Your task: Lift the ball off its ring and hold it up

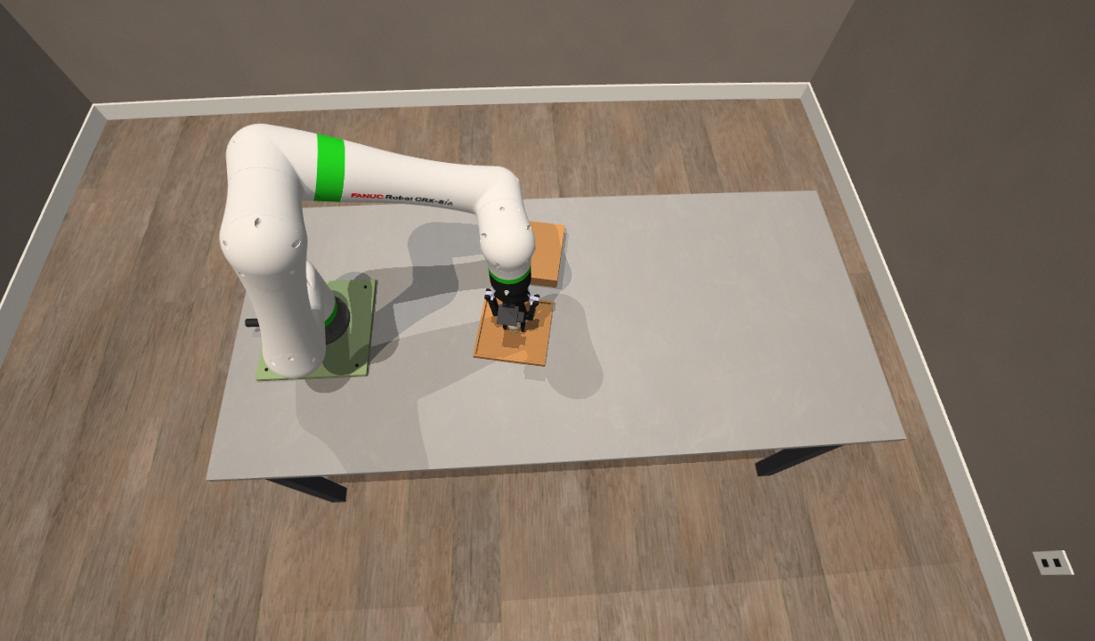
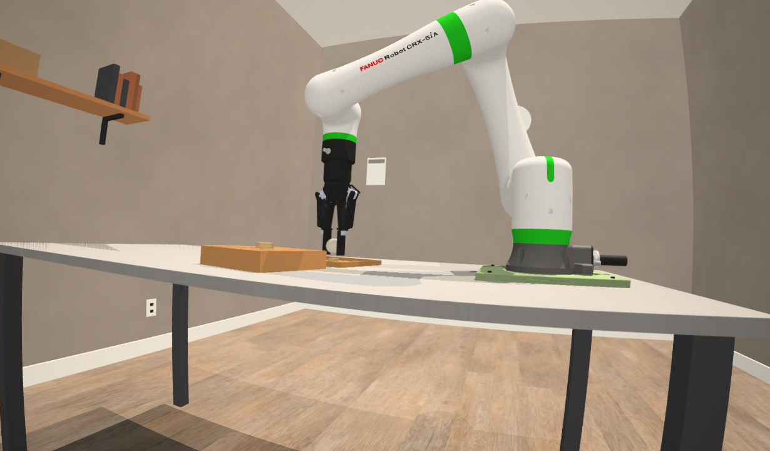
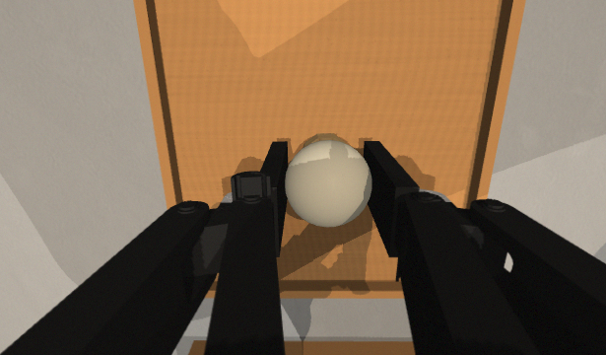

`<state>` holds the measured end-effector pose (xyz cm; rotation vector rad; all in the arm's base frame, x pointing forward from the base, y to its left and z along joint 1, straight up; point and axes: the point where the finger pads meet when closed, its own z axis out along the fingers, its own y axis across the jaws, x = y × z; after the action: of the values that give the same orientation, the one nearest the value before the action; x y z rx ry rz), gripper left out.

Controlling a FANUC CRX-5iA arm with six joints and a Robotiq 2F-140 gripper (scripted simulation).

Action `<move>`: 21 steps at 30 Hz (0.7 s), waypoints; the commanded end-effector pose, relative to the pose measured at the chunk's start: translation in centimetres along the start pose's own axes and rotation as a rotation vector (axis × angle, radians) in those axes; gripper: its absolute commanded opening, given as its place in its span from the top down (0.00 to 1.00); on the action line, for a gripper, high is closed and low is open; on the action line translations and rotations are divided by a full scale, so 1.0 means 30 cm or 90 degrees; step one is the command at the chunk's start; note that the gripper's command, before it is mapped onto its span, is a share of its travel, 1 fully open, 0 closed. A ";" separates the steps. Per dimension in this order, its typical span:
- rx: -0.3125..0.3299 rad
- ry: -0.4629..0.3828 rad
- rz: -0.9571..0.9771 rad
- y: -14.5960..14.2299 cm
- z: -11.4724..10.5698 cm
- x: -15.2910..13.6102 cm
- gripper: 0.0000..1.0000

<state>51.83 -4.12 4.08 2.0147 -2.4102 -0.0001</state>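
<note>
A cream ball (image 3: pixel 328 183) sits between the two black fingers of my gripper (image 3: pixel 325 166), which is shut on it from both sides. It hangs low over a thin orange tray (image 3: pixel 327 123) on the table. The ring under the ball is mostly hidden by the ball. In the exterior view the ball (image 2: pixel 331 245) shows between the fingertips (image 2: pixel 334 243), just above the tray (image 2: pixel 351 261). In the top view the gripper (image 1: pixel 513 317) covers the ball over the tray (image 1: pixel 514 335).
A thicker orange block (image 2: pixel 262 257) with a small peg (image 2: pixel 263 245) on top lies beside the tray; it shows behind the wrist in the top view (image 1: pixel 547 253). The arm's green base plate (image 1: pixel 320 330) is at the table's left.
</note>
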 end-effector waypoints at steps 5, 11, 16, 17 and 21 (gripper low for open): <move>0.001 0.000 0.000 -0.001 -0.205 0.000 0.90; 0.001 0.000 0.000 -0.001 -0.206 0.000 0.90; 0.001 0.000 0.000 -0.001 -0.206 0.000 0.90; 0.001 0.000 0.000 -0.001 -0.206 0.000 0.90; 0.001 0.000 0.000 -0.001 -0.206 0.000 0.90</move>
<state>51.82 -4.11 10.18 2.0148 -2.4103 0.0000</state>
